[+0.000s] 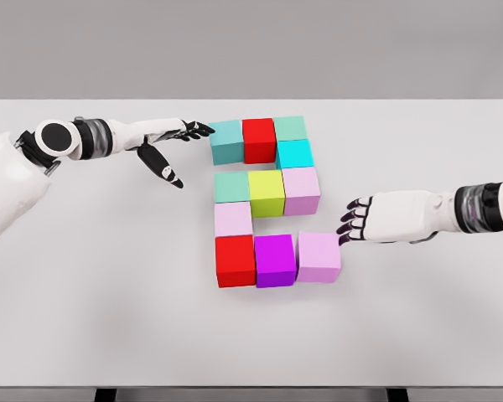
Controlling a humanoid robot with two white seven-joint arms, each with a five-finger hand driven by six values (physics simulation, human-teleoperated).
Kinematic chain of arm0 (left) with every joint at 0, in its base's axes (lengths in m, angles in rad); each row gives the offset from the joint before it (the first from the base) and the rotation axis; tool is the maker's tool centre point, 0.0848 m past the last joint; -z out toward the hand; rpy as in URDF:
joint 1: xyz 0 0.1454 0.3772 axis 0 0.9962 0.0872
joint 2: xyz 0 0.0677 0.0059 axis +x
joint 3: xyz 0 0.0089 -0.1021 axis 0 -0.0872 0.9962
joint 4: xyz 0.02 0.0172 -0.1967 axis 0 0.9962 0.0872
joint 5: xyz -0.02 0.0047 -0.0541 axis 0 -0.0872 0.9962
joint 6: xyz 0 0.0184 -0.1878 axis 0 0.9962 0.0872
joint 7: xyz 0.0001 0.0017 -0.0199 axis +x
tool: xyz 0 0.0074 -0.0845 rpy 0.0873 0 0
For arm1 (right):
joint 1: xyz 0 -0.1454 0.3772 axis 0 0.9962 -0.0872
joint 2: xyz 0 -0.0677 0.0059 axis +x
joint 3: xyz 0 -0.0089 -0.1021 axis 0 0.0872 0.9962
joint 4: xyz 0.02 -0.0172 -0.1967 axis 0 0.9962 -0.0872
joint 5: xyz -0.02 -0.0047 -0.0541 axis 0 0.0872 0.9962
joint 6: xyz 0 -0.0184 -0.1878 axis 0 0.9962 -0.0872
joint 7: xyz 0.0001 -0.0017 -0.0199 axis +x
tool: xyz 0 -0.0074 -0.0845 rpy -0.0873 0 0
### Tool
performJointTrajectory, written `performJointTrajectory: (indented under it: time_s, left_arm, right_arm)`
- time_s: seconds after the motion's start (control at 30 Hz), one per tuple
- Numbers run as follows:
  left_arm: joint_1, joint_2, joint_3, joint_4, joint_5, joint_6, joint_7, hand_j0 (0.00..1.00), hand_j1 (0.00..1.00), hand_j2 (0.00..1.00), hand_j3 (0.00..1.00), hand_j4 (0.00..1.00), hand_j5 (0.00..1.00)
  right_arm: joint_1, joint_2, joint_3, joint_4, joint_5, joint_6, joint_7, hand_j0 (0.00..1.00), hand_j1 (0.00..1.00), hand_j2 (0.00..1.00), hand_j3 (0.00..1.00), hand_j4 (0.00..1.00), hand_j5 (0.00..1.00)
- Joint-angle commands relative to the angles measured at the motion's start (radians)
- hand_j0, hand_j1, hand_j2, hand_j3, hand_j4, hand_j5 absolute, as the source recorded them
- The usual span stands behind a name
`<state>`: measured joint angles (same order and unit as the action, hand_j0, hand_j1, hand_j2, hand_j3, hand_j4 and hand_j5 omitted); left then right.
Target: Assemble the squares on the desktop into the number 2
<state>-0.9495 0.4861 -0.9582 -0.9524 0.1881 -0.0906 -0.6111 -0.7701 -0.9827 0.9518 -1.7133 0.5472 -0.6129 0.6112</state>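
Observation:
Coloured cubes stand on the white table (109, 293) in the shape of a 2. The top row is a teal cube (226, 141), a red cube (259, 139) and a green cube (290, 128), with a cyan cube (295, 154) below the green one. The middle row holds a green cube (232, 186), a yellow cube (267, 193) and a lilac cube (301, 190). A pale pink cube (233, 219) leads down to a red cube (235, 260), a purple cube (275, 260) and a pink cube (318, 256). My left hand (180, 142) is open, fingertips touching the teal cube's left side. My right hand (356, 219) is open, fingertips at the pink cube's right edge.
The table's front edge runs along the bottom of the view, with dark legs under it. A plain grey wall stands behind the table.

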Motion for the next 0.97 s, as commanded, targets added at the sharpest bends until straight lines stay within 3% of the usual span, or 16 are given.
performJointTrajectory:
  time_s: [0.0, 0.1, 0.2, 0.23, 0.37, 0.43, 0.57, 0.67, 0.73, 0.8, 0.83, 0.93]
  left_arm:
    - [0.0, 0.0, 0.001, 0.0, 0.004, 0.0, 0.0, 1.0, 1.0, 1.0, 1.0, 1.0, 1.0]
    - [-0.008, 0.016, 0.003, -0.002, 0.005, 0.0, 0.0, 1.0, 1.0, 1.0, 1.0, 1.0, 1.0]
    - [-0.029, 0.098, 0.006, -0.04, 0.014, -0.041, 0.0, 1.0, 1.0, 1.0, 1.0, 1.0, 1.0]
    - [-0.031, 0.15, 0.006, -0.089, 0.014, -0.06, 0.0, 1.0, 1.0, 1.0, 1.0, 1.0, 1.0]
    - [-0.026, 0.451, 0.006, -0.407, 0.011, -0.158, 0.0, 1.0, 1.0, 1.0, 1.0, 1.0, 1.0]
    - [0.006, 0.5, 0.015, -0.459, 0.005, -0.253, 0.0, 1.0, 1.0, 1.0, 1.0, 1.0, 1.0]
    - [0.041, 0.496, 0.055, -0.468, 0.007, -0.418, 0.0, 1.0, 1.0, 1.0, 1.0, 1.0, 1.0]
    - [0.161, 0.493, 0.186, -0.471, 0.005, -0.52, 0.0, 1.0, 1.0, 1.0, 1.0, 1.0, 1.0]
    - [0.287, 0.465, 0.337, -0.485, 0.004, -0.52, 0.0, 1.0, 1.0, 1.0, 1.0, 1.0, 1.0]
    - [0.319, 0.46, 0.354, -0.503, 0.005, -0.52, 0.0, 1.0, 1.0, 1.0, 1.0, 1.0, 1.0]
    - [0.319, 0.462, 0.352, -0.508, 0.005, -0.52, 0.0, 1.0, 1.0, 1.0, 1.0, 1.0, 1.0]
    - [0.324, 0.465, 0.354, -0.502, 0.004, -0.52, 0.0, 1.0, 1.0, 1.0, 1.0, 1.0, 1.0]
  right_arm:
    - [0.0, 0.002, -0.001, 0.0, -0.004, 0.002, 0.0, 1.0, 1.0, 1.0, 1.0, 1.0, 1.0]
    - [0.0, 0.004, -0.002, 0.0, -0.006, 0.002, 0.0, 1.0, 1.0, 1.0, 1.0, 1.0, 1.0]
    - [-0.006, 0.006, -0.002, -0.002, -0.007, 0.002, 0.0, 1.0, 1.0, 1.0, 1.0, 1.0, 1.0]
    - [-0.006, 0.006, -0.002, -0.002, -0.009, 0.002, 0.0, 1.0, 1.0, 1.0, 1.0, 1.0, 1.0]
    - [-0.006, 0.01, -0.002, -0.002, -0.013, 0.002, 0.0, 1.0, 1.0, 1.0, 1.0, 1.0, 1.0]
    - [-0.006, 0.01, -0.001, -0.005, -0.015, 0.002, 0.0, 1.0, 1.0, 1.0, 1.0, 1.0, 1.0]
    - [-0.008, 0.01, -0.008, 0.007, -0.015, 0.002, 0.0, 1.0, 1.0, 1.0, 1.0, 1.0, 1.0]
    - [-0.026, 0.01, -0.031, 0.076, -0.024, 0.002, 0.0, 1.0, 1.0, 1.0, 1.0, 1.0, 1.0]
    - [-0.04, 0.01, -0.044, 0.121, -0.047, 0.002, 0.0, 1.0, 1.0, 1.0, 1.0, 1.0, 1.0]
    - [-0.06, 0.007, -0.18, 0.311, -0.193, 0.002, 0.0, 1.0, 1.0, 1.0, 1.0, 1.0, 1.0]
    - [-0.06, 0.006, -0.192, 0.357, -0.254, 0.002, 0.0, 1.0, 1.0, 1.0, 1.0, 1.0, 1.0]
    - [-0.061, 0.002, -0.199, 0.371, -0.289, 0.002, 0.0, 1.0, 1.0, 1.0, 1.0, 1.0, 1.0]
